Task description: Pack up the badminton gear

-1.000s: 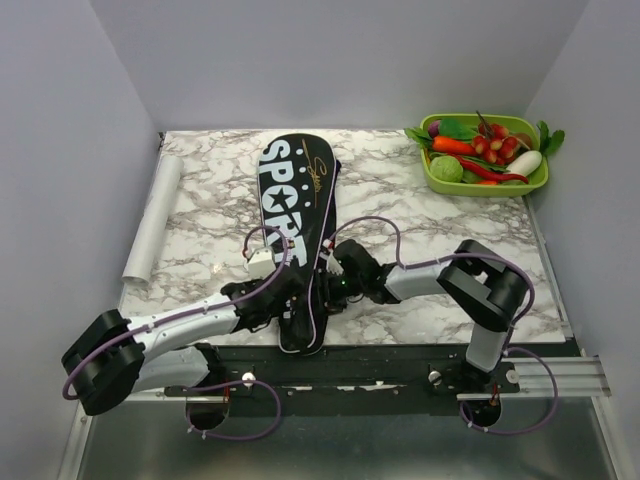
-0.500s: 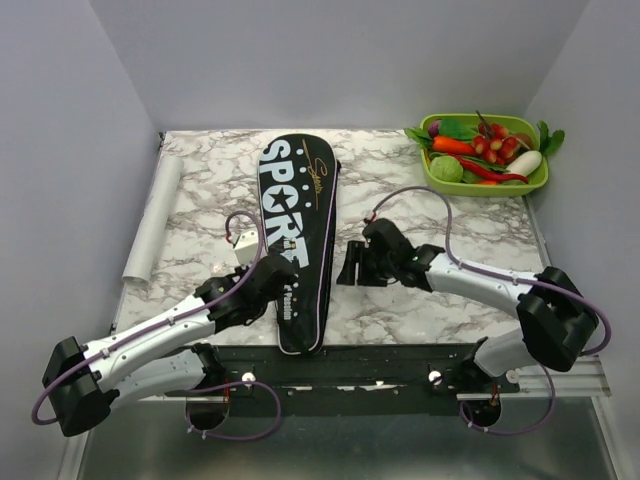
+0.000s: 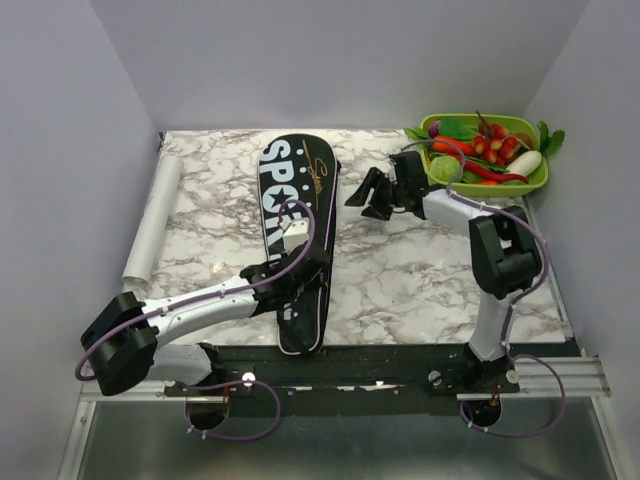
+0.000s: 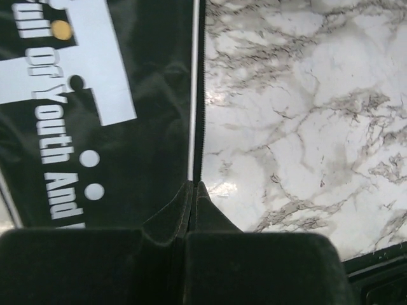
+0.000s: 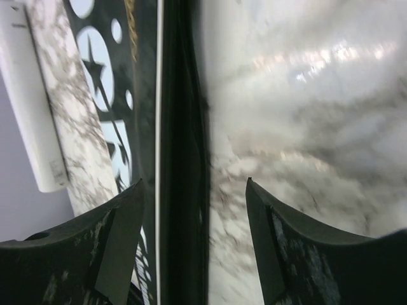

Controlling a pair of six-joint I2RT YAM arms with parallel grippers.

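Observation:
The long black cover [image 3: 290, 190], lettered "SPORT" in white, lies lengthwise on the marble table. No racket shows; handles and shafts are hidden or out of view. My left gripper [image 3: 306, 272] is shut, its tips hovering above the cover's right zipper edge low down. In the left wrist view the tips [image 4: 193, 185] meet right over the zipper line of the cover [image 4: 127, 95]. My right gripper [image 3: 364, 196] is open and empty beside the cover's upper right edge. In the right wrist view its jaws [image 5: 194, 190] straddle the cover's dark edge [image 5: 181, 127] without touching it.
A green tray [image 3: 480, 190] of toy vegetables stands at the back right, close behind my right arm. A white rolled sheet [image 3: 150, 225] lies along the table's left side and shows in the right wrist view [image 5: 32, 127]. A black rail [image 3: 400, 355] runs along the near edge.
My left gripper has moved right, from left of the cover to above its right edge. My right gripper has swung away from me to the cover's upper right edge.

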